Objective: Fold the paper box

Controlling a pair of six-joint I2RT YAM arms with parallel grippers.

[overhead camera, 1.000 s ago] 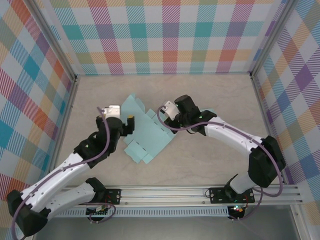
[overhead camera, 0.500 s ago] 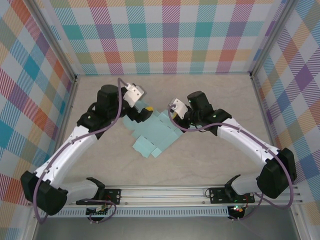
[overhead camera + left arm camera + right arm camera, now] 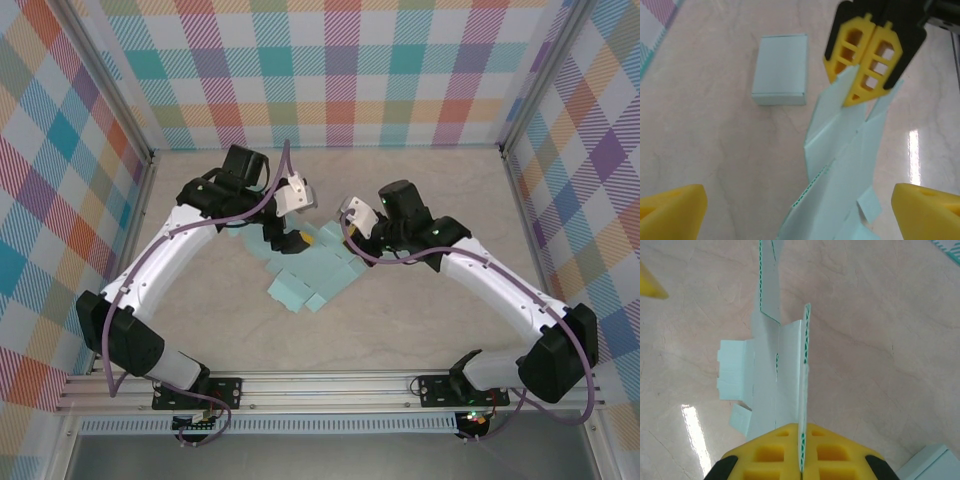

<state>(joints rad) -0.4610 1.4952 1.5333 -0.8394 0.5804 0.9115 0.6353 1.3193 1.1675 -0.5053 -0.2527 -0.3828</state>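
Box (image 3: 320,268) raised and shifted rightward; left end effector (image 3: 292,240) crept rightward.

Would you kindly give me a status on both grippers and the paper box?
Right gripper shut on a raised flap of the paper box. Left gripper open above it, holding nothing. Small pale box lies apart, not obstructing.

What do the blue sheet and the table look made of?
The sheet: thin card or stiff paper, matte pale blue; it holds sharp creases and cut tabs. The table: hard, glossy, marbled beige, perhaps laminate; it mirrors a light streak.
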